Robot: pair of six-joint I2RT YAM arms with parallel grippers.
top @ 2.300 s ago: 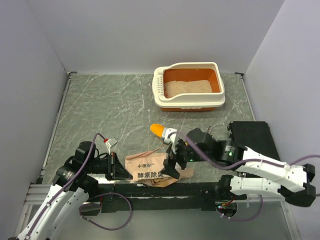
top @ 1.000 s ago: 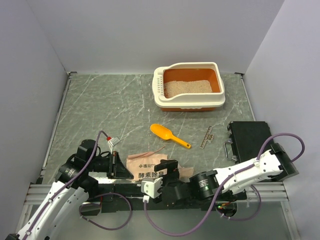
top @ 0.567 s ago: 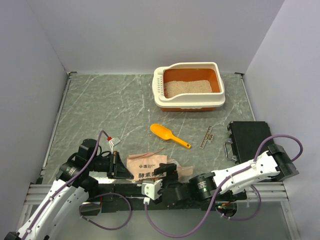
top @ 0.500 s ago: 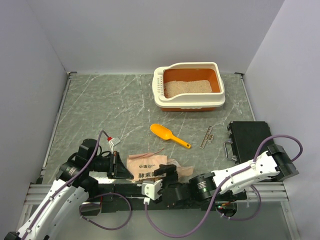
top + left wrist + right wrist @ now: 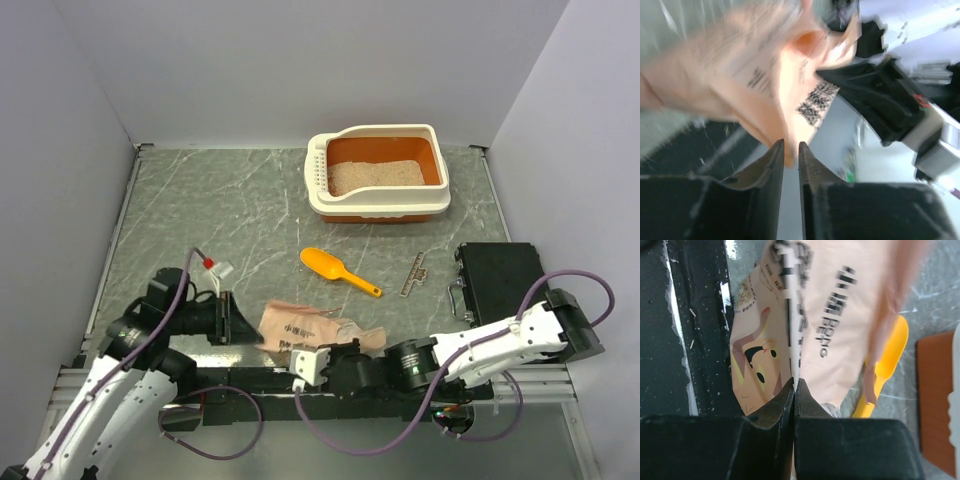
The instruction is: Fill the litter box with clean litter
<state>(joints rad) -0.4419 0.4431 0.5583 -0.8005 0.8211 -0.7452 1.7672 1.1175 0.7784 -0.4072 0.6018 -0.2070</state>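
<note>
The litter box (image 5: 375,209) is set slightly right of the table's middle, close to the back wall. Its long axis runs left to right in the top view, with the perforated end turned left and the orange inside facing up.

Since half a second ago the paper bag (image 5: 318,328) (image 5: 755,85) (image 5: 840,330) has been shifted rightward and turned, so its print now lies slanted. The left gripper (image 5: 250,330) (image 5: 791,147) has moved only a little. Its fingers are seen a narrow slit apart, with a bag corner reaching into the slit; whether that corner is pinched cannot be told. The right gripper (image 5: 335,352) (image 5: 794,385), spread wide a second ago, is now clamped on the bag's near edge. The litter box and the yellow-orange scoop (image 5: 328,264) (image 5: 890,365) are found unmoved.

The clean litter (image 5: 375,175) is spread as a pale beige layer over the tray's floor, with bare orange left along the far side. What the bag holds cannot be seen. A flat black box (image 5: 500,275) is seen shut at the right edge.
</note>
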